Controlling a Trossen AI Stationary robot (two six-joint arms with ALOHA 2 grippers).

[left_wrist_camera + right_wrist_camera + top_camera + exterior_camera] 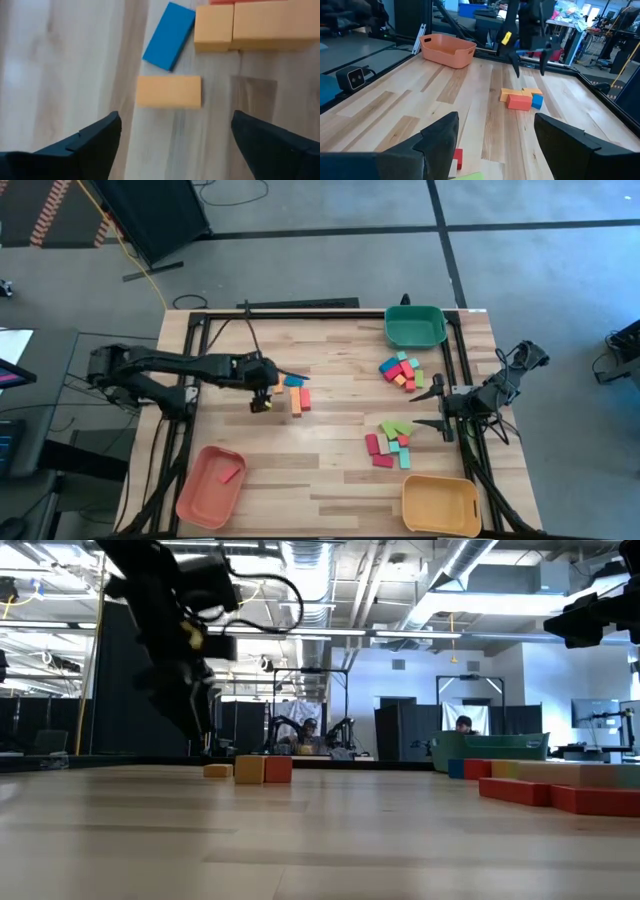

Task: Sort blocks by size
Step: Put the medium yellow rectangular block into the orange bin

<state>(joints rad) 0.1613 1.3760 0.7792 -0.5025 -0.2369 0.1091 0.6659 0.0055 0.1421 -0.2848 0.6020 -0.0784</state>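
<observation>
My left gripper (262, 403) hangs open over the table's left middle, fingers slanting down, just above a small orange block (169, 91) that lies flat between and ahead of its fingertips (176, 125). Beside it lie a blue block (169, 36), two more orange blocks (214, 27) and a red one (306, 399). Two piles of mixed blocks lie on the right, one farther (402, 372) and one nearer (390, 443). My right gripper (432, 408) waits open at the right edge between the piles.
A green tray (415, 326) stands at the far right. A yellow tray (440, 505) sits at the near right. A salmon tray (205, 490) at the near left holds one red block (231, 474). Bare wood lies between the left group and the right piles.
</observation>
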